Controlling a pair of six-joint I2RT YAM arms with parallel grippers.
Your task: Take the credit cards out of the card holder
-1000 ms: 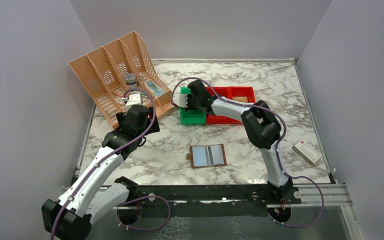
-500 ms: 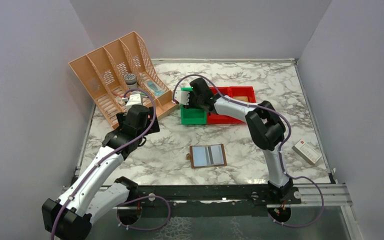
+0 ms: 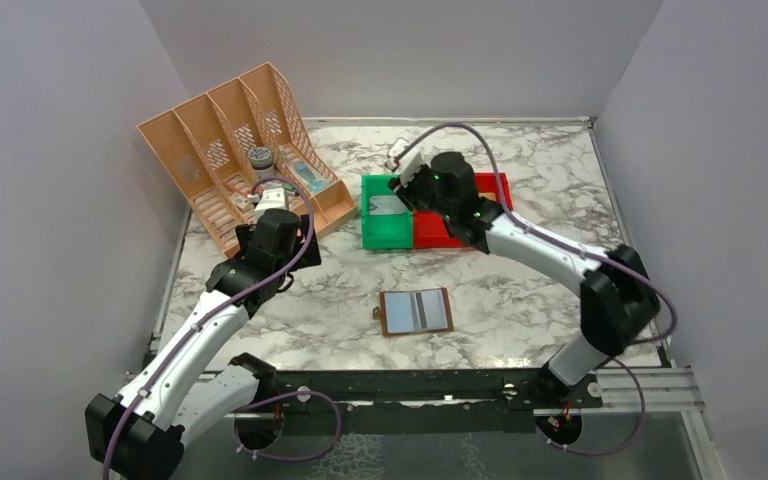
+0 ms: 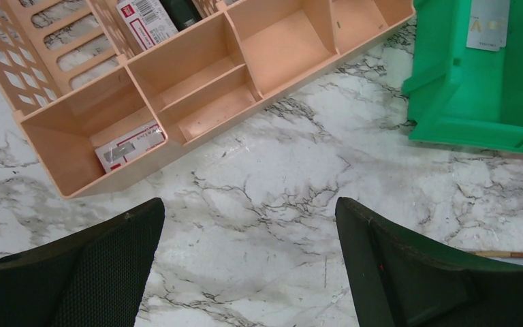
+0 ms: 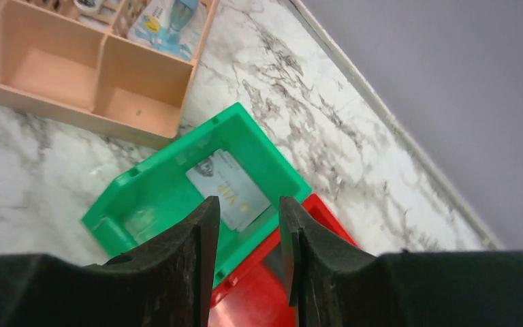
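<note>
R gripper (image 5: 247,204) had its fingers a narrow way apart w/ nothing btwn them: empty, not gripping. It hung above the green bin (image 3: 385,235). Thru the gap a loose card (image 5: 228,182) showed, lying flat on the bin floor, printed face up. Red bins (image 3: 490,186) sat touching the green one on its right in the top view. The peach organizer (image 4: 204,82) stood just to its left, all on the marble table (image 4: 279,177).

L gripper (image 4: 250,204) was spread wide and empty, poised over bare marble btwn organizer and green bin, touching nothing.

The card holder (image 3: 413,291) lay open and flat nearer the arm bases, well apart from both grippers, w/ its snap tab (image 3: 377,313) sticking out on the left. The credit cards (image 3: 415,312) showed as a pale grey-blue face w/ a darker band. How many were in there, couldn't tell from the top view.

Handling, as a judgement: cards prob. light, stiff, slick and very thin, lying flush in the pockets, so little to pinch from above. Best hold is prob. an exposed edge, fingers coming in low & sliding the card out along the pocket rather than lifting straight up. Holder looked like soft, light leather. It'd likely drag along w/ the card unless the other gripper pinned a brown corner. Pinch gently, since bending a card is the risk.
</note>
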